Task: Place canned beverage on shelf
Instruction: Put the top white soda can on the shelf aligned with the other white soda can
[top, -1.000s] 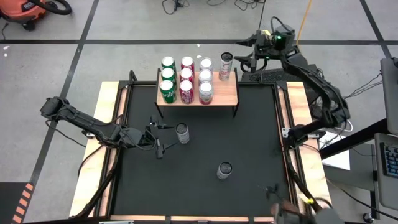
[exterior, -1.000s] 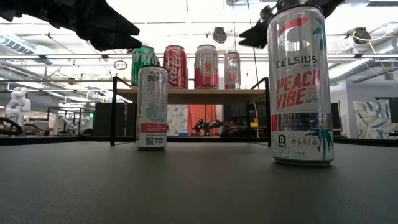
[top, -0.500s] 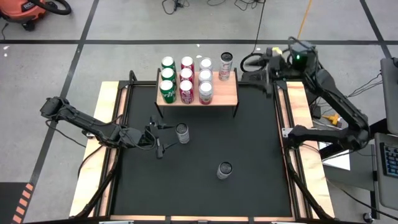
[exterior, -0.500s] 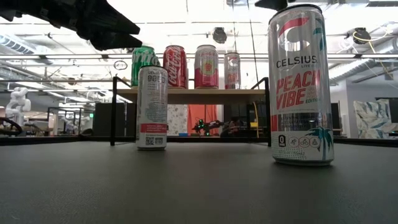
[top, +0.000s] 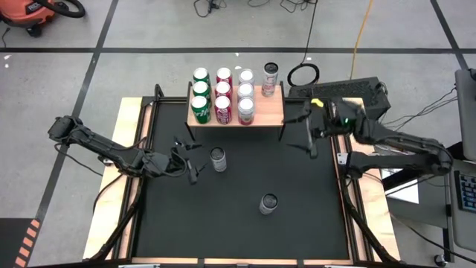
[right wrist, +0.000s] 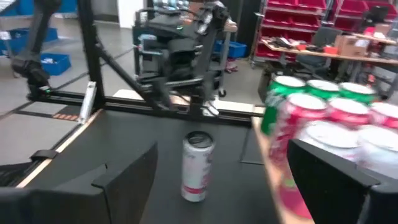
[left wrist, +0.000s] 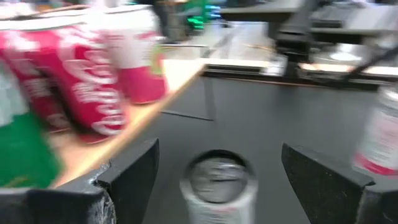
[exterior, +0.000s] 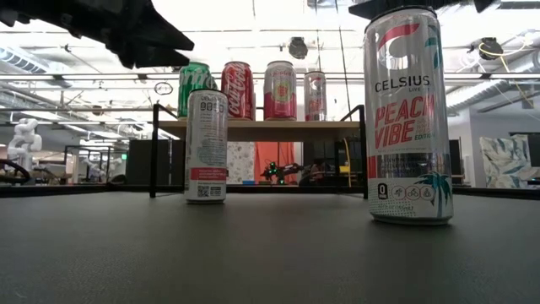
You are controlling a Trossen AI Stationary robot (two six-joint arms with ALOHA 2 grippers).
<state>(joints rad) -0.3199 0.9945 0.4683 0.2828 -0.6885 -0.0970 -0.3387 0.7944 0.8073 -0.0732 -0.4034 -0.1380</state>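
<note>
Fingers of L gripper [top: 187, 158] spread wide, released, nothing between them; sits left of centre in high view, low over the black mat [top: 245, 231], just left of a slim white can [top: 218, 158]. L wrist view: same can [left wrist: 219, 182] stands upright between the two dark fingers [left wrist: 134, 171], a gap on each side, no contact seen.

Fingers of R gripper [top: 308, 133] also released, empty. It hangs right of centre in high view, just off the shelf's right end, near the mat's right edge. R wrist view looks across the mat: the white can [right wrist: 198, 166] mid frame, L arm behind it, cans on the shelf at right edge of frame.

Shelf [top: 272, 113]: light wood top, thin black legs, upper centre of high view, at far edge of mat. Carries cans in rows: three green [top: 200, 95], three red [top: 223, 94], pink/white ones [top: 246, 95], all upright. One slim can [top: 270, 78] at the back right corner of the shelf top.

Off the shelf, on the mat: white can near L gripper, and a Celsius "Peach Vibe" can [top: 268, 203] lower centre in high view, well apart from both grippers. Low view: Celsius can [exterior: 407, 118] large at right of frame, white can [exterior: 207, 145] left of centre, shelf [exterior: 261, 129] behind both w/ four cans showing along its front.

Worktop [top: 126, 149] wood edge shows either side of mat.
</note>
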